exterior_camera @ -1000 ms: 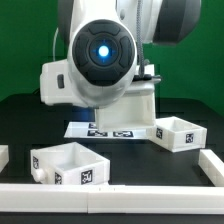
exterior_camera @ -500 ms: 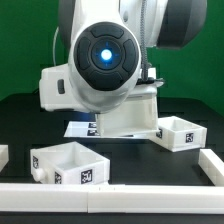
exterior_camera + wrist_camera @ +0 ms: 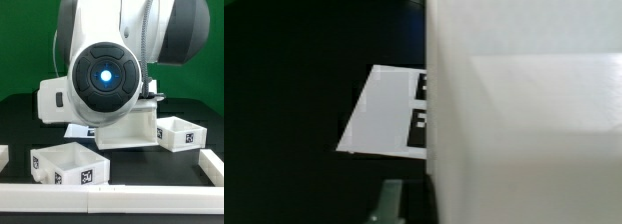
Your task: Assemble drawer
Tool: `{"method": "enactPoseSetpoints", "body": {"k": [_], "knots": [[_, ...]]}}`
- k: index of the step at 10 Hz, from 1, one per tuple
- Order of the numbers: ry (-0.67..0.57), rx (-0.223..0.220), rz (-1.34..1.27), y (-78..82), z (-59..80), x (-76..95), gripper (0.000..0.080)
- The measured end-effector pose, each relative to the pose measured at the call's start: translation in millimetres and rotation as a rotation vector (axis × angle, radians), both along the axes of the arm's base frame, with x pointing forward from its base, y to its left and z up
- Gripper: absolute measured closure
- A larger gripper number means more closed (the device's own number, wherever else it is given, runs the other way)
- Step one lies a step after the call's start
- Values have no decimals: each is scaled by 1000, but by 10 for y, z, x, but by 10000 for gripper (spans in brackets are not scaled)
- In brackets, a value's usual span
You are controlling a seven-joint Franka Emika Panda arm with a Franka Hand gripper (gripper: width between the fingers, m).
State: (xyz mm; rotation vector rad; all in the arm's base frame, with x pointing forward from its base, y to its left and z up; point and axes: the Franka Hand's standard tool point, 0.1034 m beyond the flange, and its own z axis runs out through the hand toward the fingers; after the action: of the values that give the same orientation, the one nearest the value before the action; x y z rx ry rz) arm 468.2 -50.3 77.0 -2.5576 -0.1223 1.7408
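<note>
Keeping the drawer housing square, moving slow near the marker board; claw shut on it.

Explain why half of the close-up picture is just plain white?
Wrist view: a white drawer part, probably the housing, seems very close and brightly lit, so it washes out featureless; the marker board looks soft. Exterior view: even light, the near tray sharp, the arm's blue lamp glowing.
</note>
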Motion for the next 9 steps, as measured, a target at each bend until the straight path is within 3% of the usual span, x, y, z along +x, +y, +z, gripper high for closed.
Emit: {"method": "enactPoseSetpoints", "body": {"k": [5,7,9], "knots": [[3,18,15,38,-23,-5,767],[7,-97,-23,36,-98,8,767],[9,-81,-41,-40,-139,-8,767]]}}
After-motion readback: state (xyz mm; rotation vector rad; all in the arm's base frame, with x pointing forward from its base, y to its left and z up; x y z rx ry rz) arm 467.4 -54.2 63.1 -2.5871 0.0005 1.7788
